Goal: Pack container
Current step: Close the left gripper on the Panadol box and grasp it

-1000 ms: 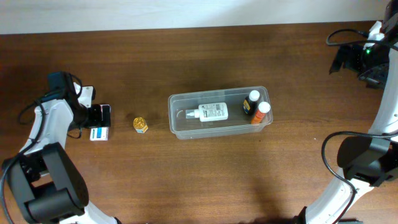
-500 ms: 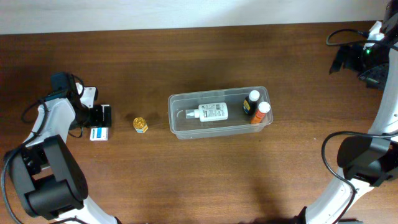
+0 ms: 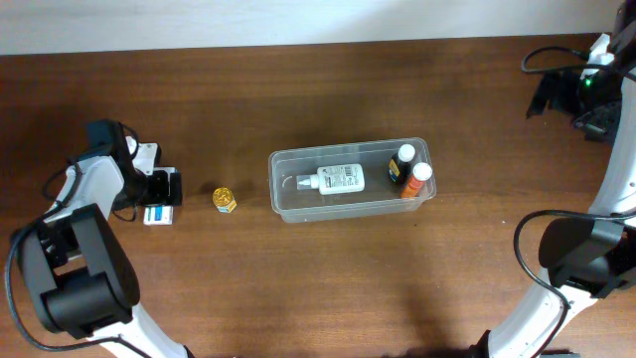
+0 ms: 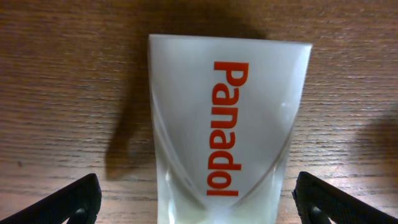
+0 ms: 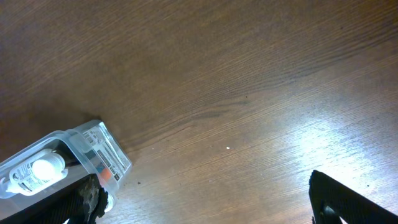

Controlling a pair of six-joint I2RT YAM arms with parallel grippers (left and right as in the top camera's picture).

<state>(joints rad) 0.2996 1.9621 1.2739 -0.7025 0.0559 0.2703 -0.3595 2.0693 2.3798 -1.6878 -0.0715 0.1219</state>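
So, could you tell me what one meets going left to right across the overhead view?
Panadol box → small gold object → container, holding a lying white bottle, then two white-capped bottles.

2 white arms [image 3: 87, 189] with bulky black joints [image 3: 79, 283], looping black cables [image 3: 518, 244], black fingers [image 4: 69, 202]

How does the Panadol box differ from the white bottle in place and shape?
The box lies on the table, left of the container; the bottle lies inside it. The box is a flat-sided carton; the bottle is rounded with a narrow neck. The open left gripper is at the box; no gripper is near the bottle. Both are mostly white and lie on their sides.
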